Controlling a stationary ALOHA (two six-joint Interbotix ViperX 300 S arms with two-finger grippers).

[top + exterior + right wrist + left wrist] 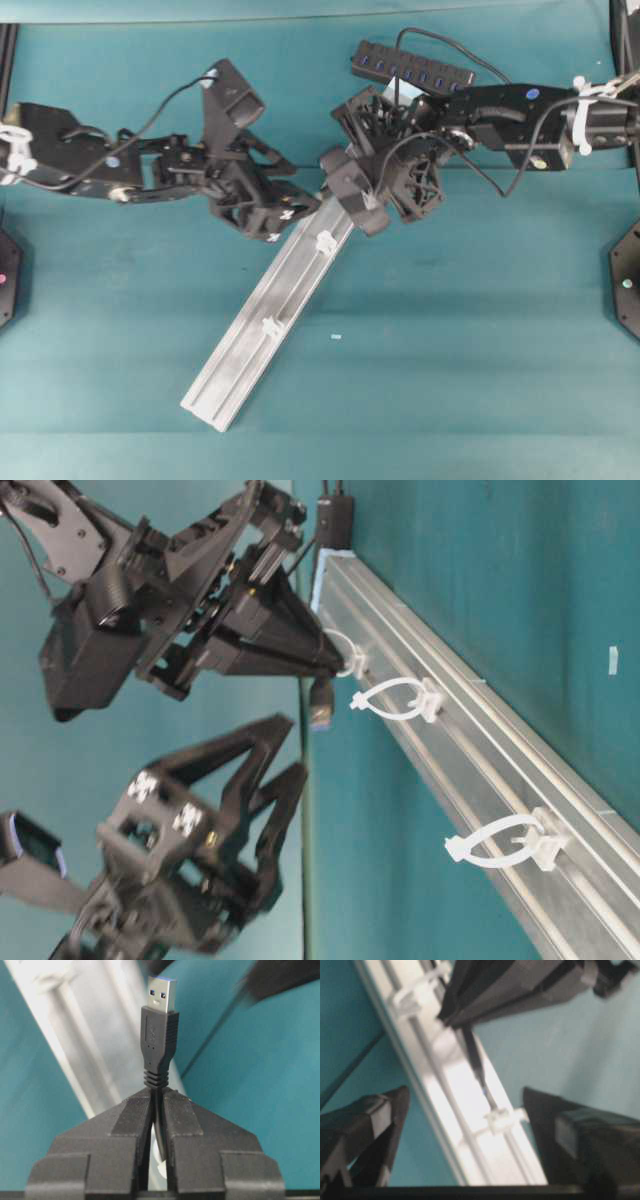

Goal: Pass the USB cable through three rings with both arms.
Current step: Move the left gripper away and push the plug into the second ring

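Note:
My right gripper (159,1095) is shut on the USB cable just behind its plug (160,1035), whose metal tip points along the silver rail (250,350). In the table-level view the right gripper (325,660) has its tip at the first white ring (348,658), and the plug (320,702) sticks out past it. Two more rings (395,698) (500,845) stand further along the rail. My left gripper (465,1095) is open and held clear of the rail, with the plug (475,1060) pointing at a ring (500,1120). The left gripper (292,215) holds nothing.
A black multi-port hub (415,70) lies at the back, with the cord running from it to the right arm. A small white scrap (336,337) lies on the teal cloth to the right of the rail. Black stands sit at both side edges.

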